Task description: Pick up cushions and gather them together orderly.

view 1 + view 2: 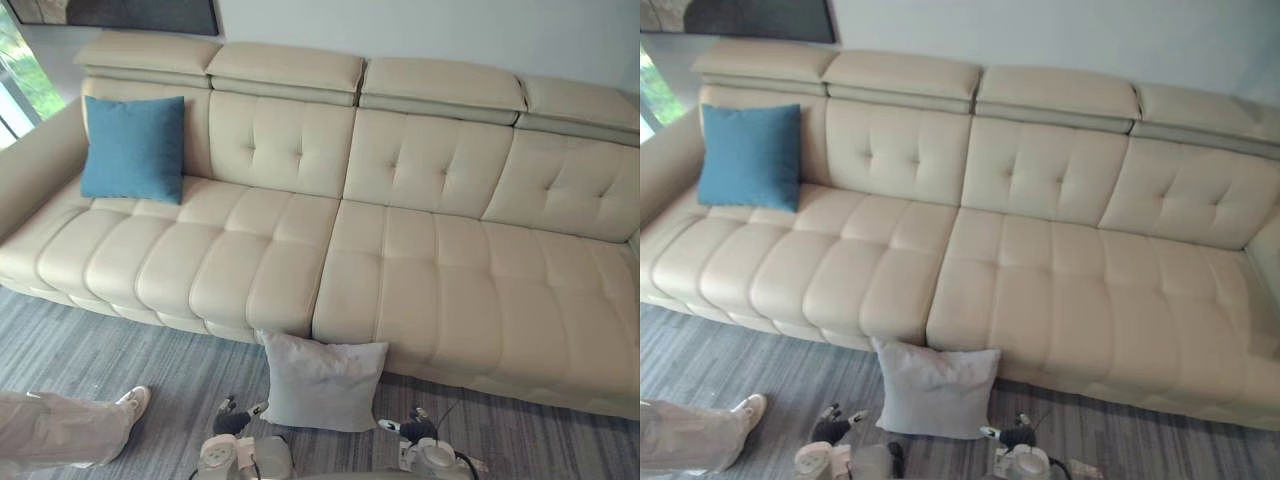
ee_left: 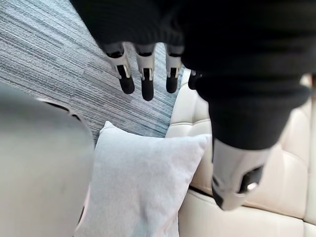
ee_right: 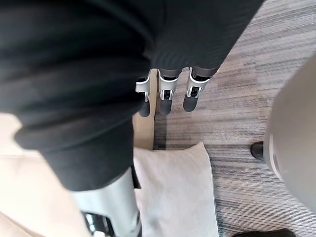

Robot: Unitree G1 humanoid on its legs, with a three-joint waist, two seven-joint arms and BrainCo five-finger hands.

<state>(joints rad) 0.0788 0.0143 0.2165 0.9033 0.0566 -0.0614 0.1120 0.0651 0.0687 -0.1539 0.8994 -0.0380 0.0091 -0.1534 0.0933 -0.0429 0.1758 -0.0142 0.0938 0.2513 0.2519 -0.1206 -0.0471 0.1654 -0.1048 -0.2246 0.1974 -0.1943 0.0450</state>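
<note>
the left robot hand [image 2: 146,74] and the right robot hand [image 3: 169,91] hung low on either side of the grey cushion [image 1: 322,380], fingers straight and released, holding nothing. a person's shoe [image 1: 135,402] rested on the striped carpet [image 1: 90,350] to the left. the grey cushion stood on the carpet, seemingly leaning against the front of the cream sofa [image 1: 400,270]. farther back, the blue cushion [image 1: 134,148] stood propped against the backrest at the sofa's left end.

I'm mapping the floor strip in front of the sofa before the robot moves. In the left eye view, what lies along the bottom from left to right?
person's shoe → left hand → grey cushion → right hand
</note>
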